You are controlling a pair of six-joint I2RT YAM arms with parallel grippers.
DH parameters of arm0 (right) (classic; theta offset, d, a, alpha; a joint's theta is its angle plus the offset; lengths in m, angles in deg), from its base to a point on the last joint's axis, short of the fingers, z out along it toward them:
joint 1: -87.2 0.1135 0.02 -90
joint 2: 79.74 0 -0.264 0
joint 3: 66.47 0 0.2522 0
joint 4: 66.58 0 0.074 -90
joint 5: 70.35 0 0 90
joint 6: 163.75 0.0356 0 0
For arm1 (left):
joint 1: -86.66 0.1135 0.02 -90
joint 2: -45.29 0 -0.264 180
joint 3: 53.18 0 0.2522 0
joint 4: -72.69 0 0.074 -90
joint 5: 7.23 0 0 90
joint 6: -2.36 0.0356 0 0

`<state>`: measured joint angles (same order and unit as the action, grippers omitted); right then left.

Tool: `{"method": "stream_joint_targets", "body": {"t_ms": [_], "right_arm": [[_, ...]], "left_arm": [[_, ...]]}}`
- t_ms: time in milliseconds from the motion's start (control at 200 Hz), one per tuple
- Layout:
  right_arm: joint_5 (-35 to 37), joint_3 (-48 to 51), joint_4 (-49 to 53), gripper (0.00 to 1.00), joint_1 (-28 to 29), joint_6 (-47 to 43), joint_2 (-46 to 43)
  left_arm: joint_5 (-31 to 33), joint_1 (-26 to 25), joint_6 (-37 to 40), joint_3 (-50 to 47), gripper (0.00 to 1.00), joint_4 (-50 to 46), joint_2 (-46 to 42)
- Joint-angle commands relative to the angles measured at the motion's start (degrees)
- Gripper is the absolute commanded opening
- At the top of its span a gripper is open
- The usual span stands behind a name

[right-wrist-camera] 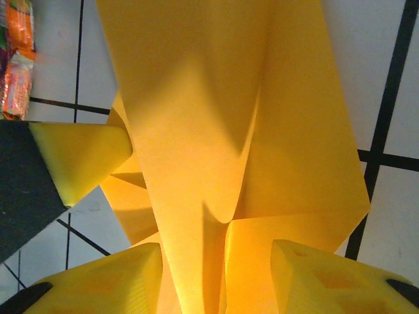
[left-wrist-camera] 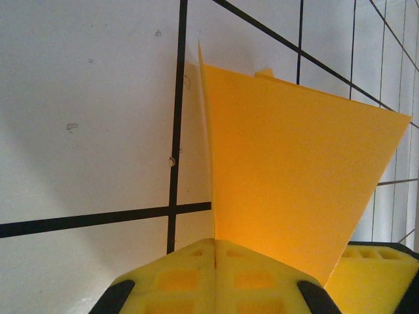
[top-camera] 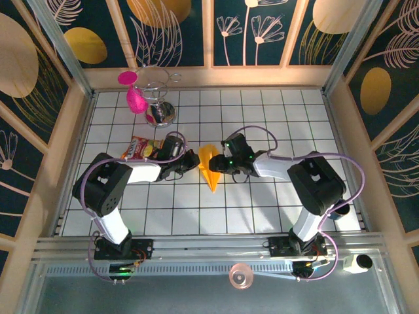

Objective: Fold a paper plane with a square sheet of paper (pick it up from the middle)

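Yellow fingers (right-wrist-camera: 98,281) of the right pincer (right-wrist-camera: 216,288) stand apart, astride the raised centre fold of the paper plane (right-wrist-camera: 196,98). At the middle of the table (top-camera: 262,209), the orange-yellow dart lies lengthwise down the frame, nose toward the lower edge and slightly right. At its left side, touching it, sits the left pincer (top-camera: 194,160), tips pressed together.

The paper plane (right-wrist-camera: 216,131) ran down between the right gripper's (right-wrist-camera: 216,261) parted fingers at 6 o'clock. The left gripper's fingertip (right-wrist-camera: 82,154) touched it at 9 o'clock. A snack packet (right-wrist-camera: 16,59) lay at 10 o'clock.
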<state>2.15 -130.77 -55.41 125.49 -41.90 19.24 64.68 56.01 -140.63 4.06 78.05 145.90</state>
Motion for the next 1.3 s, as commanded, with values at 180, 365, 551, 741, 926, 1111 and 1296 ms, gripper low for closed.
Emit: {"method": "stream_joint_targets", "body": {"t_ms": [180, 365, 551, 741, 926, 1111, 1296], "right_arm": [[3.2, -3.4, 2.7, 0.55, 4.0, -1.6, 0.4], [7.6, -5.6, 6.8, 0.56, 6.4, -3.0, 2.0], [10.2, -7.0, 8.4, 0.55, 7.5, -3.7, 3.1], [11.1, -8.0, 9.6, 0.56, 8.1, -4.5, 4.2], [13.0, -8.0, 10.1, 0.53, 8.1, -4.0, 3.5], [15.8, -7.3, 10.5, 0.47, 8.1, -2.8, 1.5], [20.6, -7.1, 12.6, 0.38, 8.1, -0.1, 0.4]], "left_arm": [[-1.3, -0.3, 0.7, 0.9, 0.00, 0.8, 0.1], [-1.6, -0.2, 0.7, 1.0, 0.00, 0.9, 0.3], [-1.9, -0.3, 0.8, 1.2, 0.00, 1.1, 0.3], [-2.1, -0.2, 0.8, 1.5, 0.00, 0.8, 0.6], [-2.1, -0.3, 1.0, 1.6, 0.00, 0.5, 0.8], [-1.9, -0.2, 1.1, 1.6, 0.00, 0.2, 1.0], [-1.9, -0.3, 1.0, 1.4, 0.00, 0.5, 1.1]]}}
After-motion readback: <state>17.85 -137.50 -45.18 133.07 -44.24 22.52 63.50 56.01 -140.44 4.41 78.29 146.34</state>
